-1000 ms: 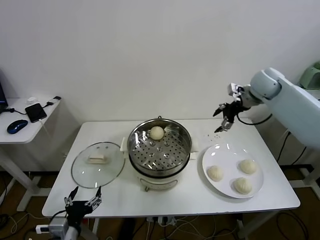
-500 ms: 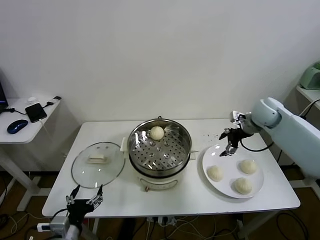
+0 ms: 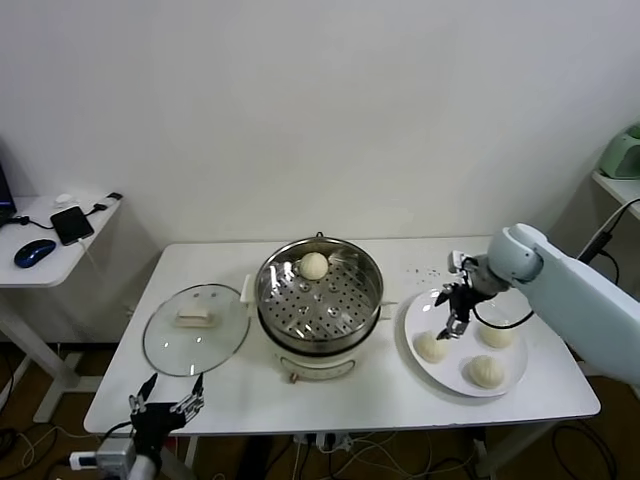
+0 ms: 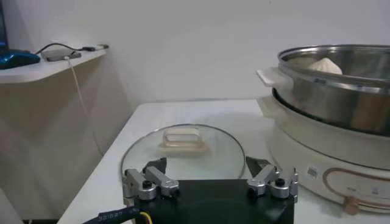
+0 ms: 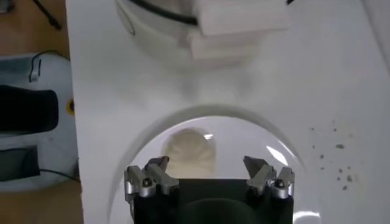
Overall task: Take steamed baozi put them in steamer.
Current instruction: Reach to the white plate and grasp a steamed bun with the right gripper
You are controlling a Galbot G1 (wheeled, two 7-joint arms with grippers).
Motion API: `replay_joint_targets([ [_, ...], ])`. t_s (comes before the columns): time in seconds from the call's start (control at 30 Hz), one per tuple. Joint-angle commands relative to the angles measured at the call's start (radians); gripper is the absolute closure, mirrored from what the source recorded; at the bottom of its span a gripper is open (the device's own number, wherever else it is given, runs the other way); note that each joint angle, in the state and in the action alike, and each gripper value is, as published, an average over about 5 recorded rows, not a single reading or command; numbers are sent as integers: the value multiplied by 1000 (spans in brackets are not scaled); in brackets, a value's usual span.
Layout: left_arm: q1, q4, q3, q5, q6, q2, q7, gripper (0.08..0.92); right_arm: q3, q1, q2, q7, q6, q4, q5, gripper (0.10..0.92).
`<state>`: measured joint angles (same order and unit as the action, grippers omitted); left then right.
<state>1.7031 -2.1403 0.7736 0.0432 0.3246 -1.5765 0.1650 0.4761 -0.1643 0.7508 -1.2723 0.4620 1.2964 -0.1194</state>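
Observation:
The steamer (image 3: 320, 296) stands mid-table with one steamed baozi (image 3: 314, 265) on its perforated floor at the back. Three more baozi (image 3: 431, 346) (image 3: 495, 333) (image 3: 486, 371) lie on the white plate (image 3: 516, 355) to its right. My right gripper (image 3: 452, 326) hangs open just over the plate's left part, close above the leftmost bun. In the right wrist view that bun (image 5: 190, 152) lies ahead of the open right gripper (image 5: 207, 167), off toward one finger. My left gripper (image 3: 165, 405) waits open at the table's front left edge, nothing between its fingers (image 4: 152, 176).
The round glass lid (image 3: 196, 328) with its cream handle lies flat left of the steamer; in the left wrist view the lid (image 4: 183, 152) sits just ahead and the steamer wall (image 4: 335, 91) beside it. A side table (image 3: 50, 235) with a phone and mouse stands far left.
My right gripper has come down and forward from above the table's back right to just over the plate's left bun. The left arm has not moved.

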Motion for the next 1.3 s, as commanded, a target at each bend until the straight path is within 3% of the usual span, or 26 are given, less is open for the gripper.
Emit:
replay_joint_targets([
  [0.03,3,1,2,0,0,-2,-1,177,0,-30,60,-18,-113,-71,-90,203],
  [1.1,-38,58,3,-17,9,-4,-1,177,46,-1,156,-86,-208,-244,-161,208],
  [1.3,-44,66,6,-15,8,-3,-1,177,57,10,158,-87,-207,-249,-155,338],
])
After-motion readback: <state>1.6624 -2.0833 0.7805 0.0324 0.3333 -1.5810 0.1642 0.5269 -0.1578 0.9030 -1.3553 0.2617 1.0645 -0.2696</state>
